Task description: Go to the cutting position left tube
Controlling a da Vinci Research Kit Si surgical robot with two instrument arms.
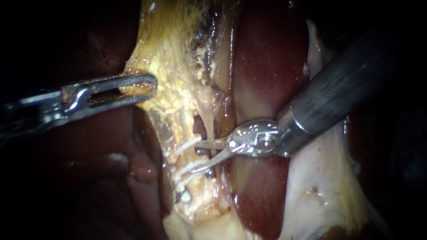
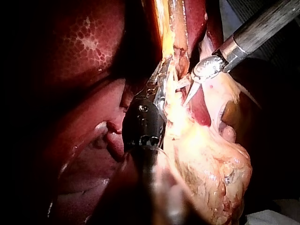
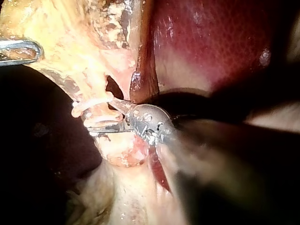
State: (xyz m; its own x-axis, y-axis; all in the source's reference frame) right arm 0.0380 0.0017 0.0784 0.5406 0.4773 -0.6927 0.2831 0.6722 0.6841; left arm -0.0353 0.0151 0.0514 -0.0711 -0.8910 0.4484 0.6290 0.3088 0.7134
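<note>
At the left, yellow fatty tissue (image 1: pixel 169 66) is held clamped between the jaws of the left instrument (image 1: pixel 149 86). Further right, the left tube (image 1: pixel 180 156) is seen crossed by white clips (image 1: pixel 189 144). Against its right side, the blades of the right instrument (image 1: pixel 196 156) are spread apart between two clips, with nothing gripped. Dark liver (image 1: pixel 267 66) is seen at the right.

No text, label, brand, number or sign can be read in any of the views.
</note>
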